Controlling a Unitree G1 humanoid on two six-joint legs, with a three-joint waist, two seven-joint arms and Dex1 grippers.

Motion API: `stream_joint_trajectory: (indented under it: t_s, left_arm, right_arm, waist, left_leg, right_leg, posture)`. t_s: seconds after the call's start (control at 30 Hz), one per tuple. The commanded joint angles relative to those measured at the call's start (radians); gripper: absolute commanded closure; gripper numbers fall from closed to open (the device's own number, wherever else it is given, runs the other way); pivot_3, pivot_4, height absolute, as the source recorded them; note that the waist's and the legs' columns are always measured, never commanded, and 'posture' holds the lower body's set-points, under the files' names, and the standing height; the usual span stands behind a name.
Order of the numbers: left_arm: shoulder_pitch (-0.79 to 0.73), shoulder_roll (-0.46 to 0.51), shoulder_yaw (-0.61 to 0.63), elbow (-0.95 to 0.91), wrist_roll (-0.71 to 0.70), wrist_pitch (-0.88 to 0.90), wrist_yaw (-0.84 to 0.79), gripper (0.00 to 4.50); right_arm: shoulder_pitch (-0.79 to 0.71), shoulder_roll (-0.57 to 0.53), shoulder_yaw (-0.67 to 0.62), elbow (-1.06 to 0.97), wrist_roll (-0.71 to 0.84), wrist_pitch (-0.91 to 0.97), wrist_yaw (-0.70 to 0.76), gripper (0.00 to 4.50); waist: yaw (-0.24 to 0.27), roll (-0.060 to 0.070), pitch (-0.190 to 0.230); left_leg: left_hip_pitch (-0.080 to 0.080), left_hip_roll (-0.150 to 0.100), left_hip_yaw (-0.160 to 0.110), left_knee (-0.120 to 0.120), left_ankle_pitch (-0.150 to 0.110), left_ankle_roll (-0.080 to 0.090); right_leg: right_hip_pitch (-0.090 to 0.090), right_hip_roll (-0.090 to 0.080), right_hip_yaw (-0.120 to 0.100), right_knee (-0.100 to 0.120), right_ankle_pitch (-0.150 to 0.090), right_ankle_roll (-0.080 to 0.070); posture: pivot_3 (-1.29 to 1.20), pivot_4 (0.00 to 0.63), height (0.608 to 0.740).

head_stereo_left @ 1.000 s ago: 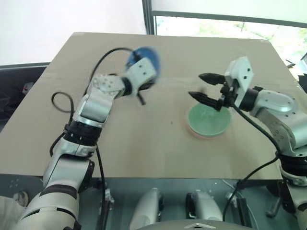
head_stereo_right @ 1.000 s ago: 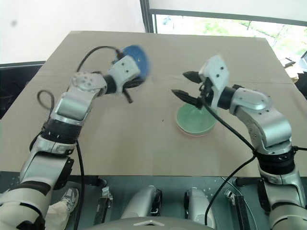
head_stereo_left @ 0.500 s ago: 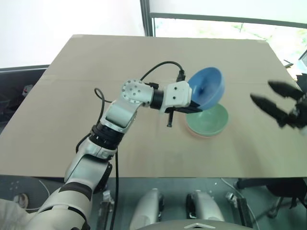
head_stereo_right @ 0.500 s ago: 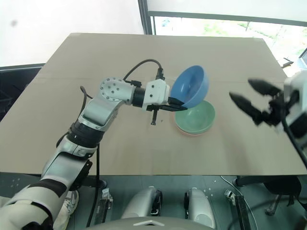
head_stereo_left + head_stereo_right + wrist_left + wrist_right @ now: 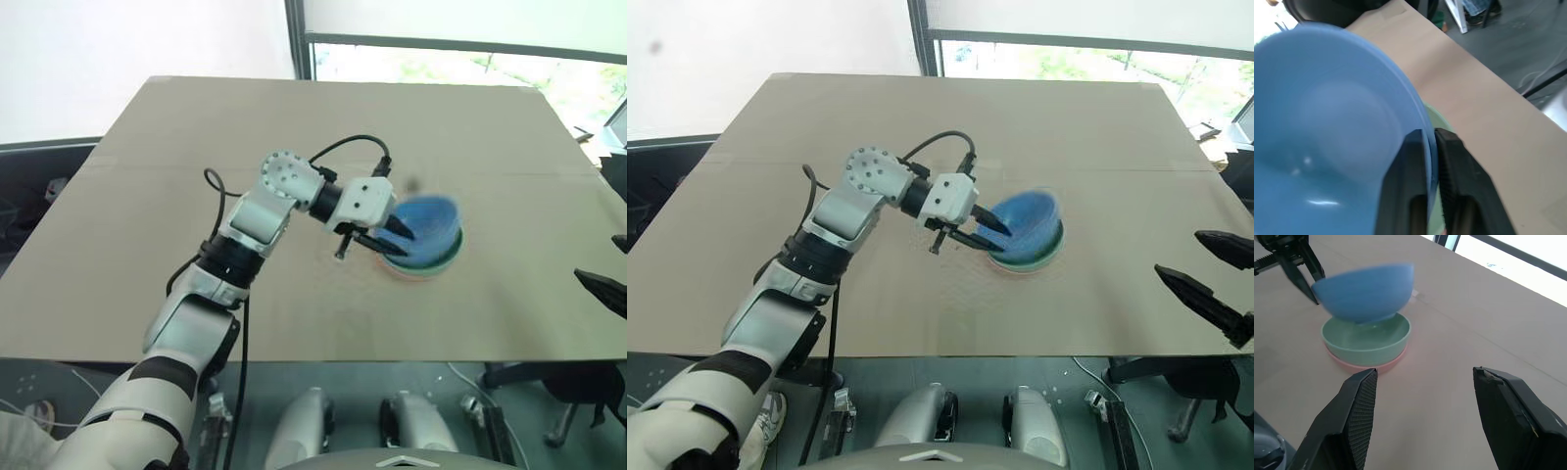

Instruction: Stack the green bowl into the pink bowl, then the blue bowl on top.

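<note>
A lab or test room: a bare tan cardboard-covered table (image 5: pixel 147 225) stands by a plain white wall (image 5: pixel 118 49) and a dark-framed window (image 5: pixel 460 54), on a grey floor (image 5: pixel 1528 44).

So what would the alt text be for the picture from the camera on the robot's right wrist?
A blue bowl hangs blurred just above a green bowl that is nested in a pink bowl on a tan table. The left hand is at the blue bowl's rim, and the right hand stands open in the foreground.
</note>
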Motion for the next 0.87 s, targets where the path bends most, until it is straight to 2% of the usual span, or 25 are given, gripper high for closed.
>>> stream_joint_trajectory:
  t_s: [0.03, 0.17, 0.23, 0.3, 0.33, 0.37, 0.4, 0.47, 0.5, 0.53, 0.57, 0.73, 0.87]
  left_arm:
    - [-0.025, -0.022, 0.064, -0.007, -0.023, 0.012, 0.061, 2.68]
    - [-0.014, -0.012, 0.188, -0.049, -0.105, 0.166, 0.163, 2.68]
    - [0.042, -0.018, 0.320, -0.115, -0.233, 0.292, 0.256, 2.68]
    - [0.108, 0.030, 0.379, -0.188, -0.232, 0.355, 0.336, 2.68]
    - [0.162, 0.081, 0.407, -0.236, -0.259, 0.402, 0.323, 2.68]
    - [0.225, 0.140, 0.435, -0.287, -0.297, 0.455, 0.294, 2.14]
    - [0.278, 0.175, 0.458, -0.332, -0.323, 0.473, 0.282, 1.85]
    - [0.363, 0.233, 0.509, -0.416, -0.395, 0.552, 0.291, 0.94]
    - [0.417, 0.260, 0.546, -0.455, -0.413, 0.567, 0.306, 0.70]
    - [0.480, 0.295, 0.588, -0.496, -0.444, 0.597, 0.306, 0.24]
    - [0.535, 0.327, 0.624, -0.535, -0.467, 0.620, 0.309, 0.06]
    - [0.758, 0.424, 0.766, -0.696, -0.526, 0.698, 0.371, 0.06]
    - [0.901, 0.452, 0.853, -0.773, -0.560, 0.699, 0.381, 0.06]
  right_arm:
    - [-0.018, -0.014, 0.029, -0.013, 0.020, -0.038, -0.029, 1.22]
    - [-0.053, -0.034, 0.107, -0.002, 0.015, -0.067, -0.046, 1.22]
    - [-0.067, -0.039, 0.162, 0.013, -0.028, -0.104, -0.042, 1.22]
    - [-0.082, -0.041, 0.219, 0.043, -0.046, -0.137, -0.021, 1.22]
    - [-0.096, -0.060, 0.251, 0.079, -0.036, -0.125, -0.007, 1.22]
    - [-0.120, -0.075, 0.290, 0.115, -0.050, -0.141, 0.004, 1.22]
    - [-0.134, -0.091, 0.320, 0.145, -0.078, -0.159, 0.014, 1.22]
    - [-0.153, -0.125, 0.371, 0.196, -0.106, -0.180, 0.060, 0.69]
    - [-0.166, -0.142, 0.397, 0.224, -0.107, -0.186, 0.088, 0.50]
    - [-0.182, -0.157, 0.425, 0.255, -0.118, -0.202, 0.116, 0.02]
    - [-0.195, -0.169, 0.447, 0.282, -0.128, -0.217, 0.143, 0.00]
    - [-0.207, -0.210, 0.480, 0.409, -0.216, -0.310, 0.257, 0.00]
    - [-0.222, -0.244, 0.499, 0.529, -0.302, -0.403, 0.322, 0.00]
  waist:
    - [0.001, 0.000, 0.000]
    - [-0.001, 0.000, 0.000]
    - [-0.004, 0.000, 0.000]
    - [-0.005, 0.000, 0.000]
    - [-0.006, 0.001, 0.000]
    - [-0.009, 0.001, 0.000]
    - [-0.014, 0.002, 0.001]
    - [-0.016, 0.002, 0.002]
    - [-0.009, 0.001, 0.003]
    - [-0.003, 0.001, 0.003]
    - [-0.001, 0.001, 0.003]
    - [0.023, 0.002, 0.004]
    - [0.020, 0.003, 0.004]
  left_leg:
    - [0.000, 0.000, 0.000, 0.000, 0.000, 0.000]
    - [-0.002, 0.000, 0.000, 0.000, -0.001, 0.001]
    - [-0.002, 0.000, 0.000, 0.000, -0.001, 0.001]
    - [-0.001, 0.001, 0.000, 0.000, -0.001, 0.001]
    - [-0.001, 0.001, 0.000, -0.001, -0.001, 0.001]
    - [-0.001, 0.001, 0.000, -0.001, 0.000, 0.001]
    - [0.000, 0.001, 0.000, -0.001, 0.000, 0.000]
    - [0.001, 0.001, 0.001, -0.002, 0.000, 0.000]
    - [0.000, 0.001, 0.001, -0.002, 0.000, 0.000]
    - [0.000, 0.000, 0.000, -0.001, 0.000, 0.000]
    - [0.000, 0.000, 0.000, -0.001, 0.000, 0.000]
    - [-0.001, -0.001, -0.001, -0.001, 0.000, -0.002]
    - [0.000, -0.001, -0.001, -0.003, 0.000, -0.002]
  right_leg:
    - [0.000, -0.001, 0.000, 0.000, 0.000, 0.000]
    - [-0.001, -0.001, 0.000, 0.000, 0.000, 0.000]
    - [-0.001, -0.001, 0.000, 0.000, 0.000, 0.000]
    - [-0.001, -0.001, 0.000, 0.000, 0.000, 0.000]
    - [-0.001, -0.001, 0.000, 0.000, 0.000, 0.000]
    - [-0.001, -0.001, 0.000, 0.000, 0.000, 0.000]
    - [-0.001, -0.001, 0.001, 0.000, 0.000, 0.000]
    - [-0.001, -0.001, 0.001, 0.000, 0.000, 0.000]
    - [-0.001, -0.002, 0.001, 0.000, 0.000, 0.000]
    - [-0.001, -0.002, 0.000, 0.000, 0.000, 0.000]
    - [-0.001, -0.003, 0.000, -0.001, 0.000, 0.000]
    - [-0.001, -0.005, -0.001, -0.002, 0.000, -0.001]
    - [-0.001, -0.006, -0.001, -0.003, -0.002, -0.004]
  posture:
    - [0.00, 0.150, 0.740]
    - [0.00, 0.150, 0.740]
    - [0.00, 0.150, 0.740]
    - [0.00, 0.150, 0.740]
    - [0.00, 0.150, 0.740]
    - [0.00, 0.150, 0.740]
    - [0.00, 0.150, 0.740]
    - [0.00, 0.150, 0.740]
    - [0.00, 0.150, 0.740]
    - [0.00, 0.150, 0.740]
    - [0.00, 0.150, 0.740]
    - [0.00, 0.150, 0.740]
    - [0.00, 0.150, 0.740]
